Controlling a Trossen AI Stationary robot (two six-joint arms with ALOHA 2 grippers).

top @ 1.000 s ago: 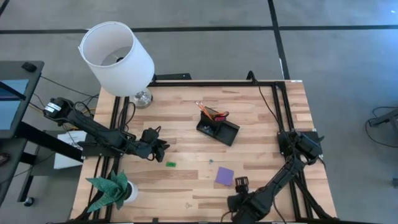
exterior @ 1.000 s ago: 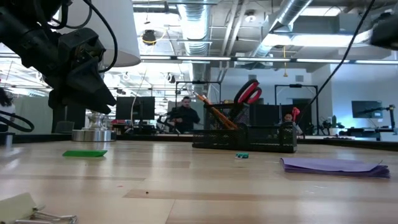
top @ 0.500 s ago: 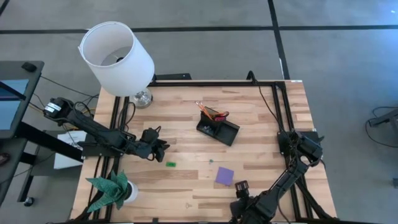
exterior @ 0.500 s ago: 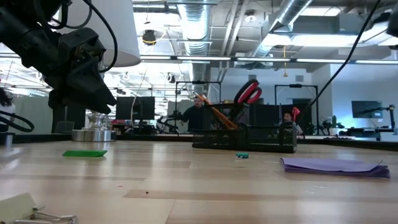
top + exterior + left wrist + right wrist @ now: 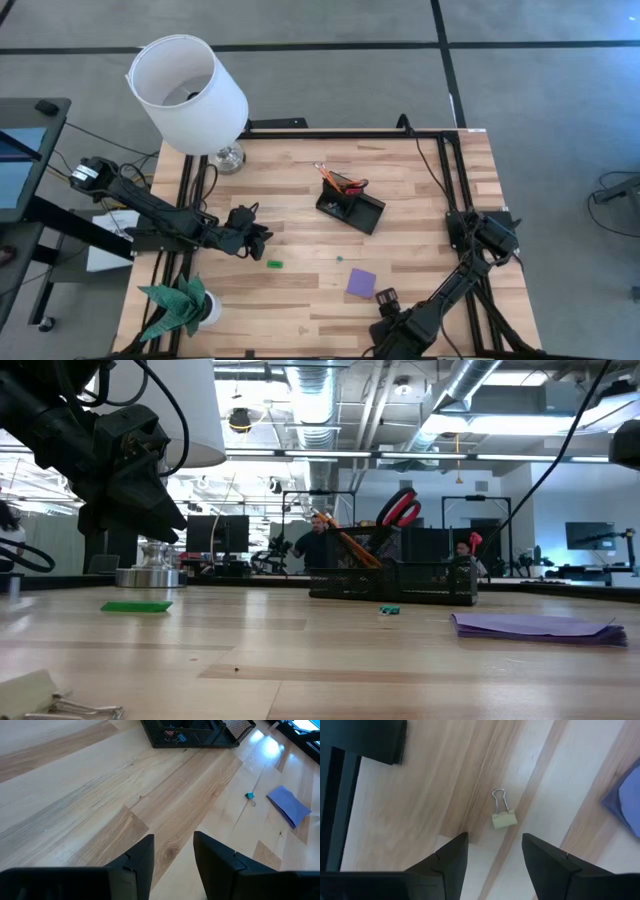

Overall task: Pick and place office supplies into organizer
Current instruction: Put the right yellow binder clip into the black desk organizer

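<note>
Holding scissors (image 5: pixel 352 184) and pencils (image 5: pixel 330 176) already, the organizer (image 5: pixel 351 208) lacks the clip (image 5: pixel 503 817) ahead of the right gripper (image 5: pixel 492 857), jaws released

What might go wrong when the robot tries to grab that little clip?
The yellow clip is small and lies flat on the table, so the open right pincer above it might slip off it or just push it along.

It also sits close to the table's near edge, so a nudge might knock it off.

The purple note pad is nearby, and the pincer might bump it on the way to the black tray.
</note>
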